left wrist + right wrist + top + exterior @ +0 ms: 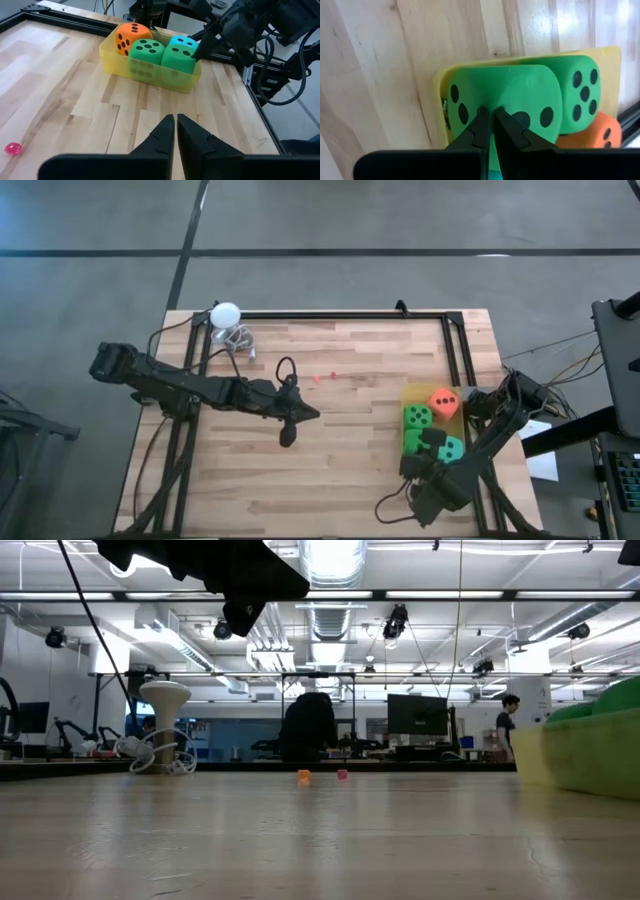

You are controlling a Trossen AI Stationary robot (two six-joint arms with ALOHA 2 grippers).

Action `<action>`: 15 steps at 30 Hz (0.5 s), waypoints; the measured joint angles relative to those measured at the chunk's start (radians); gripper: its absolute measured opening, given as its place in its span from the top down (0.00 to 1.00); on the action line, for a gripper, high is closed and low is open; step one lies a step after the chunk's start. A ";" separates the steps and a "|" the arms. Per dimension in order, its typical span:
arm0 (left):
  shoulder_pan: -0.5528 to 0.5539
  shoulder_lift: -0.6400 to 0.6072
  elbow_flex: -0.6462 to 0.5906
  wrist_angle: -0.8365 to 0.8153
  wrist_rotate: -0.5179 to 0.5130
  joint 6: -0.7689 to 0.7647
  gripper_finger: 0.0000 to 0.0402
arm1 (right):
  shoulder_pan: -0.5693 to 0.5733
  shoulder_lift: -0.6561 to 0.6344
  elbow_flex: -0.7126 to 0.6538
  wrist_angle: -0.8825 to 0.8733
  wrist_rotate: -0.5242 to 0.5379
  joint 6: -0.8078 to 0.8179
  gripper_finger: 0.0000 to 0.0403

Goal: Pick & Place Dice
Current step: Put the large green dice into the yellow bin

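Observation:
Several dice sit packed in a yellow tray [405,395] at the table's right. They are an orange-red die [443,402], a green die [418,417], a second green die [413,443] nearer the front edge, and a teal die [453,449]. My right gripper [490,111] is shut, slants down over the tray and has its tips on the nearer green die [520,92]. My left gripper [175,118] is shut and holds nothing. It hangs above mid-table [288,436], pointing toward the tray [150,75]. My right gripper's shut fingertips [482,114] rest on the upward face [492,97] of the nearer green die, by its edge toward the tray's front end. They come steeply from above, slanting from the near right side. The die stays seated in the tray among the others.
A white ball [226,313] sits on a stand with coiled cable at the far left corner. Two tiny beads [324,377] lie mid-table; one shows pink [13,148] in the left wrist view. A dark frame [330,315] rims the table. Bare wood lies between the arms.

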 joint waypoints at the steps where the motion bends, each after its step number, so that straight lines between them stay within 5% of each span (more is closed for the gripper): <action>1: 0.000 0.000 0.000 -0.001 0.000 0.000 0.94 | 0.000 0.001 0.000 0.011 0.000 0.000 0.98; 15: 0.000 0.000 0.000 -0.017 0.000 -0.006 0.94 | 0.000 0.000 0.000 0.063 -0.011 0.004 0.98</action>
